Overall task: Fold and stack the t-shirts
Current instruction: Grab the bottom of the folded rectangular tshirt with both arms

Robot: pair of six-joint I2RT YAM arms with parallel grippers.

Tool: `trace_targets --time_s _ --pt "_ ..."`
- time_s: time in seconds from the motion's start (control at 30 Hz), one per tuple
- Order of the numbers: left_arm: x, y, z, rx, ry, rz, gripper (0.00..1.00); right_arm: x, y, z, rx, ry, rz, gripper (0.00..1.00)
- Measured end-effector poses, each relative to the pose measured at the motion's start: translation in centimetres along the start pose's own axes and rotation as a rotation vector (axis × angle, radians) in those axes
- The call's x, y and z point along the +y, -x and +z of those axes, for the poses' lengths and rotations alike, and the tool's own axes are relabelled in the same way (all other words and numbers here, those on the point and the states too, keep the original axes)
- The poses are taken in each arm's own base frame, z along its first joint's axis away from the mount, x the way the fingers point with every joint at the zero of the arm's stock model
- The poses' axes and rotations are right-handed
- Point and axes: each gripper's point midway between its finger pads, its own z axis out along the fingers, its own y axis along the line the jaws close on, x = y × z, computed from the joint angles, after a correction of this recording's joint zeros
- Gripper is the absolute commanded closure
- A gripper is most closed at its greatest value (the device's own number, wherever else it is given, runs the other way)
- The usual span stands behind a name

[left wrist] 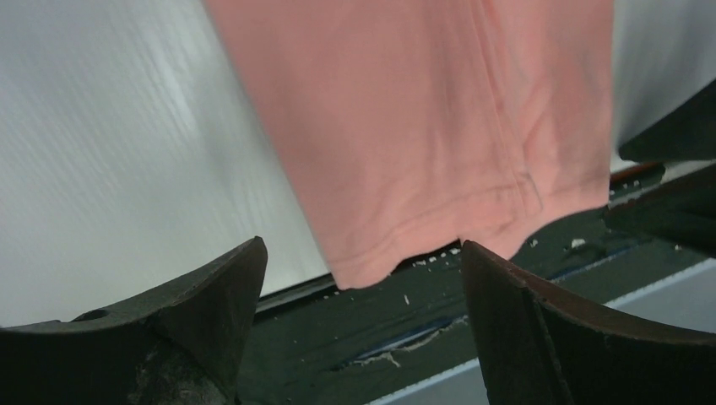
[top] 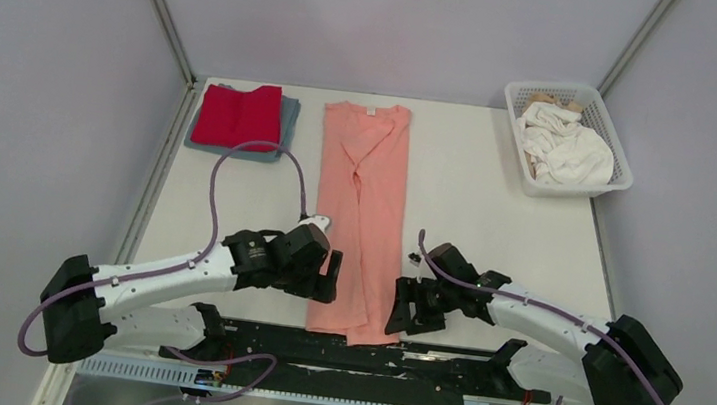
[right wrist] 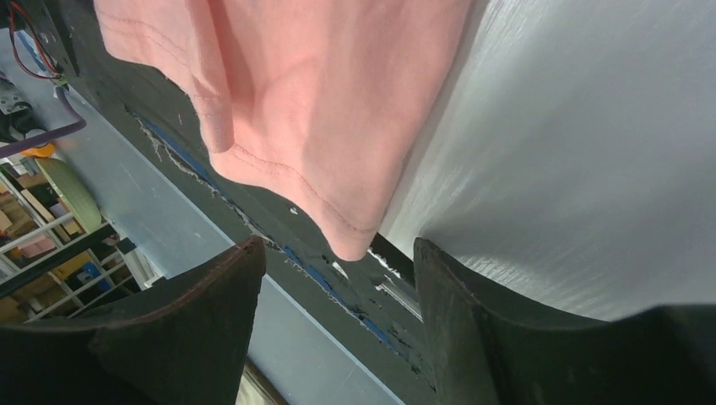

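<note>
A salmon-pink t-shirt lies in a long narrow strip down the middle of the table, its hem hanging over the near edge. My left gripper is open at the strip's left side near the hem, and the hem's corner shows just ahead of its fingers. My right gripper is open at the strip's right side, with the other hem corner just ahead of it. A folded red t-shirt lies on a folded grey-blue one at the far left.
A white mesh basket at the far right holds crumpled white shirts. The black mounting rail runs along the table's near edge under the hem. Grey walls stand on both sides.
</note>
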Motion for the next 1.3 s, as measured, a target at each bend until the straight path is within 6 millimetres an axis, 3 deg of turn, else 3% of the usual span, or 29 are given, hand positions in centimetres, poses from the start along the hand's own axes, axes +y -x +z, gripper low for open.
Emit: trace_targets --time_s 0.27,0.43,0.57,0.67,0.83,0.9,1.0,1.3 --pt "-3.3 -5.4 0.4 0.149 -0.067 0.077 0.23 0.5 -0.7 1.0 0.056 0.022 0.03 0.42" --pt "-2.3 -8.0 1.7 0.225 -0.009 0.071 0.34 1.1 -0.8 1.5 0.071 0.053 0.036 0.43" --pt "-1.6 -9.0 2.5 0.254 0.026 0.059 0.41 1.5 -1.2 1.8 0.089 0.067 0.033 0.45" --pt "-1.3 -9.1 3.1 0.254 0.055 0.05 0.55 1.5 -1.5 2.0 0.107 0.065 0.037 0.5" --pt "-0.7 -9.0 3.4 0.239 0.094 0.036 0.93 1.0 -2.0 2.2 0.12 0.05 0.047 0.64" --pt "-0.6 -8.9 3.4 0.233 0.104 0.022 1.0 0.8 -2.1 2.3 0.118 0.04 0.049 0.71" --pt "-0.5 -8.7 3.2 0.217 0.102 0.009 1.0 0.4 -2.0 2.4 0.111 0.023 0.053 0.83" --pt "1.8 -10.0 1.7 0.199 0.075 -0.057 1.0 -0.3 -2.2 2.2 0.09 0.0 0.052 0.94"
